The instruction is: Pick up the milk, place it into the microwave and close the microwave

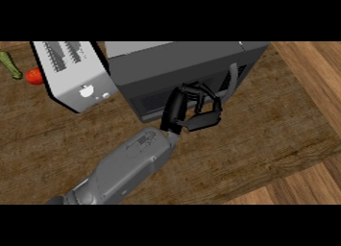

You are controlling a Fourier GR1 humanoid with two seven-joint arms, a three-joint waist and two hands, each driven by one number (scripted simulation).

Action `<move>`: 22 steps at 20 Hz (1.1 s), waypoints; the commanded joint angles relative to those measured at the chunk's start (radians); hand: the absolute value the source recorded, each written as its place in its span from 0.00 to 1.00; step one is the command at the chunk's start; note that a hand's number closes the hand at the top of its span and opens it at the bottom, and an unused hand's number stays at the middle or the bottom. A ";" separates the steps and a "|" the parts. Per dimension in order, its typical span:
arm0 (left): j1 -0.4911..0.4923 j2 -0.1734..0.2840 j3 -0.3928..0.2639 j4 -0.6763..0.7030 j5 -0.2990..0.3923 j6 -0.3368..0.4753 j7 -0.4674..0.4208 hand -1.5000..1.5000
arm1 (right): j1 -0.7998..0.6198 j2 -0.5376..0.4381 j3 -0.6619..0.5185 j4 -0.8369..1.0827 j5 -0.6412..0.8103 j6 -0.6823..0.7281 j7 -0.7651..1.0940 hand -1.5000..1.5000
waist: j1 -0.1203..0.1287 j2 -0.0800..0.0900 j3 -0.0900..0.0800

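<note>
Grey and dark, the microwave [180, 72] stands with its door seemingly shut just beyond the robot hand [190, 108], so the task looks nearly done. No milk shows anywhere; it is probably inside, though I cannot tell. One forearm reaches up from below, and the robot hand rests against the door front beside the handle [232, 79], fingers bent and curled, holding nothing.

Light fell evenly and rather dimly over my table [73, 144], with no glare anywhere. The microwave [180, 67] stayed dark on its front, while the toaster [73, 72] caught the brightest light. My robot hand [190, 108] read almost black against it. Shadows were faint and soft.
</note>
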 commanded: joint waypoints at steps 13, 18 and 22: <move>-0.090 0.001 0.028 0.082 0.113 -0.020 -0.108 1.00 | -0.090 -0.086 -0.063 0.048 -0.077 0.015 0.050 0.00 | -0.017 0.014 0.002; -0.109 0.001 0.023 0.096 0.131 -0.025 -0.137 1.00 | -0.106 -0.109 -0.084 0.077 -0.080 0.013 0.057 0.00 | -0.015 0.017 0.004; -0.098 0.001 0.010 0.112 0.153 -0.028 -0.154 1.00 | -0.122 -0.136 -0.111 0.095 -0.088 0.014 0.059 0.00 | -0.020 0.016 0.004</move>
